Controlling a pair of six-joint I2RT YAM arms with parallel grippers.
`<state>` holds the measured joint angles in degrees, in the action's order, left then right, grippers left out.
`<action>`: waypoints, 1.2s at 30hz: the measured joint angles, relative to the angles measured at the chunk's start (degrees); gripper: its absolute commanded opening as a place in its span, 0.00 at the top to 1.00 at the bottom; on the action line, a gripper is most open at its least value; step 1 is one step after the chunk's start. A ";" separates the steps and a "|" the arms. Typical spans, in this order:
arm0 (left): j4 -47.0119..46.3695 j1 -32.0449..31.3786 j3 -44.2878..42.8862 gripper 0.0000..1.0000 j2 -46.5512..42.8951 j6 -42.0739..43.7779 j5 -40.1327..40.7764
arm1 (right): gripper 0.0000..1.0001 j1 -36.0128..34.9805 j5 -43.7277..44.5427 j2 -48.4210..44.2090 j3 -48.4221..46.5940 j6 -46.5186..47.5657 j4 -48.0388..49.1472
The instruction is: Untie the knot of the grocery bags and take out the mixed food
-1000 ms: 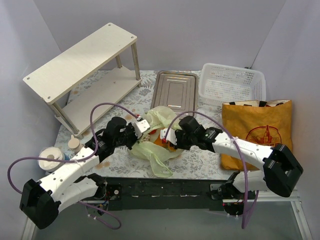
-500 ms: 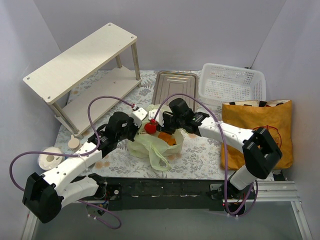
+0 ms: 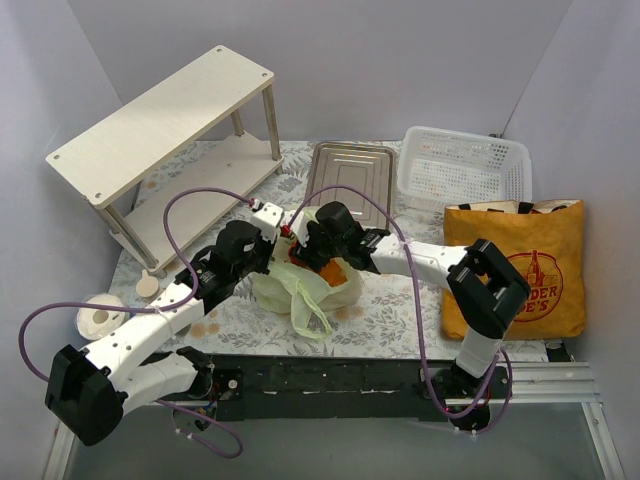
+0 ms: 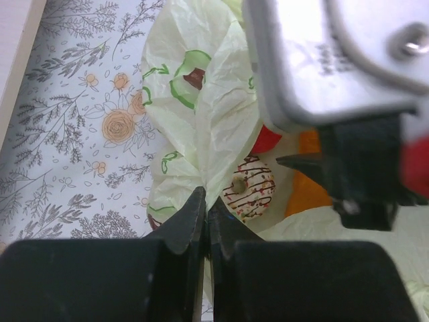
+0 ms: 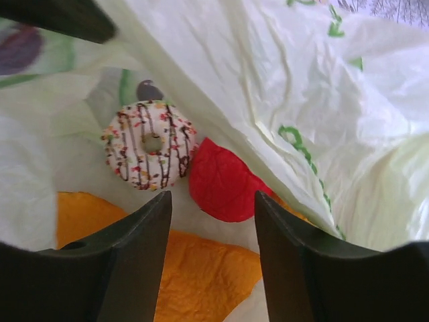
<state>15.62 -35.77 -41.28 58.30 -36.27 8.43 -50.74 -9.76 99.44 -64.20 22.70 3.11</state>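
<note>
The pale green plastic bag point(image 3: 300, 290) lies open mid-table. My left gripper point(image 4: 205, 203) is shut on a fold of the bag point(image 4: 201, 127), holding its edge up. Inside lie a sprinkled donut point(image 5: 150, 153), a red piece of food point(image 5: 224, 184) and an orange-coloured item point(image 5: 201, 261). My right gripper point(image 5: 211, 201) hangs open just above them, inside the bag's mouth, touching nothing. From above, the left gripper point(image 3: 280, 243) and the right gripper point(image 3: 307, 250) meet over the bag. The mustard-orange tote point(image 3: 520, 265) stands upright at the right.
A white mesh basket point(image 3: 465, 170) and a metal tray point(image 3: 350, 180) sit at the back. A wooden two-level shelf point(image 3: 165, 130) stands back left. A small white round container point(image 3: 100, 317) lies near the left edge.
My right gripper swung left from beside the bag to over its mouth and opened. My left gripper drew the bag's edge up and back, exposing the food inside.
</note>
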 measured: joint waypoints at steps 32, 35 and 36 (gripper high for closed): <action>0.55 -0.46 -0.13 0.07 0.96 -0.52 -0.94 | 0.52 3.39 -3.04 -0.11 2.99 -5.01 4.57; 3.30 -0.46 -5.29 0.14 -0.68 0.72 -1.79 | 0.50 3.39 -3.37 -0.04 2.99 -5.57 4.68; 3.63 -0.46 -7.45 0.17 -1.38 1.05 -1.70 | 0.50 3.39 -3.52 0.04 2.99 -5.84 4.76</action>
<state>19.25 -36.23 -48.73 56.93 -35.22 6.72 -47.35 -13.28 99.48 -61.21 16.86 7.88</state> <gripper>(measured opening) 0.903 0.487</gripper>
